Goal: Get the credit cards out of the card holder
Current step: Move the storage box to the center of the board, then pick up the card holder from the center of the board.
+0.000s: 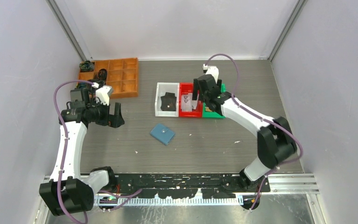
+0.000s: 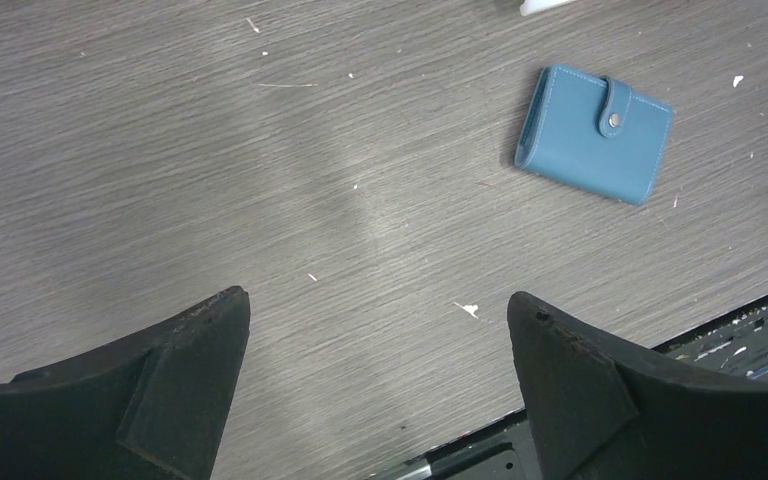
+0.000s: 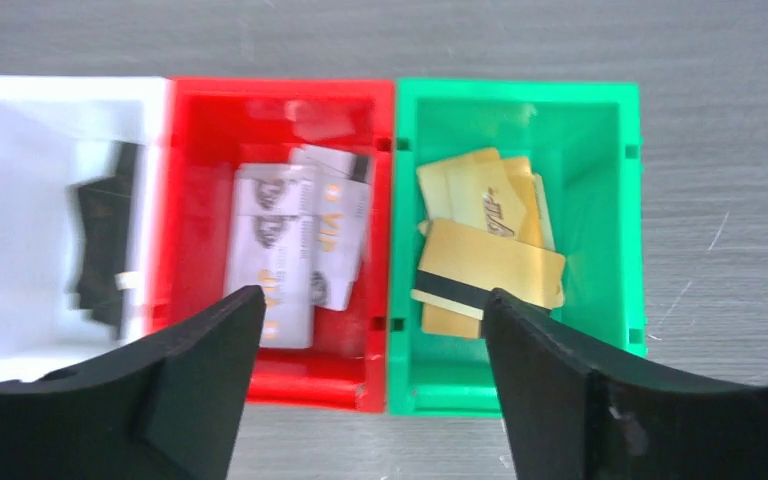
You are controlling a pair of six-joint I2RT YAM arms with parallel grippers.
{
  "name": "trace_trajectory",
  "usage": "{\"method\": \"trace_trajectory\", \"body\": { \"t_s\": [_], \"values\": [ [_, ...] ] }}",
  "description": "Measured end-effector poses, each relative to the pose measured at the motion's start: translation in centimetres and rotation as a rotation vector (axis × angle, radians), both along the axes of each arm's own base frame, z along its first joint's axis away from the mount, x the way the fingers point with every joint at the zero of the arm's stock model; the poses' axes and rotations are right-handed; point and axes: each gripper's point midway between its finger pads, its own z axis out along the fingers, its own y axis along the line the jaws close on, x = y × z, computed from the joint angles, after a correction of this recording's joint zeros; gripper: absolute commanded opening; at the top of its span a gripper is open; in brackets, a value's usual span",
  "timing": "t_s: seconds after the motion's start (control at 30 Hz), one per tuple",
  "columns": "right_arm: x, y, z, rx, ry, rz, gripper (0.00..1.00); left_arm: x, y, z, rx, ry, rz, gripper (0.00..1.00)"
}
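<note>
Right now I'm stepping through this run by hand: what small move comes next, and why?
Probably lift the right claw clear: it hangs open and empty over the red bin and green bin, where cards lie, while the card holder lies snapped shut on the table.

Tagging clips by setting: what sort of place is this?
Likely a robot test cell: plain walls enclose a grey table, a left arm and right arm are bolted to its rail, and coloured bins hold cards.
</note>
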Motion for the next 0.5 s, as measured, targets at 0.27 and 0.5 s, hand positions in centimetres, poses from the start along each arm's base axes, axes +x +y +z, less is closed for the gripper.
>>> {"method": "trace_trajectory", "body": {
  "t_s": [0.27, 0.5],
  "values": [
    [-7.5, 9.2, 9.4, 0.134, -0.202, 0.253, 0.99, -0.2, -0.3, 0.5, -0.013, 0.005, -0.007, 1.0],
    [-17.1, 17.7, 4.5, 0.122, -0.077, 0.554, 1.0, 0.0, -0.3, 1.8, -0.015, -0.007, -0.002, 1.0]
  ]
}}
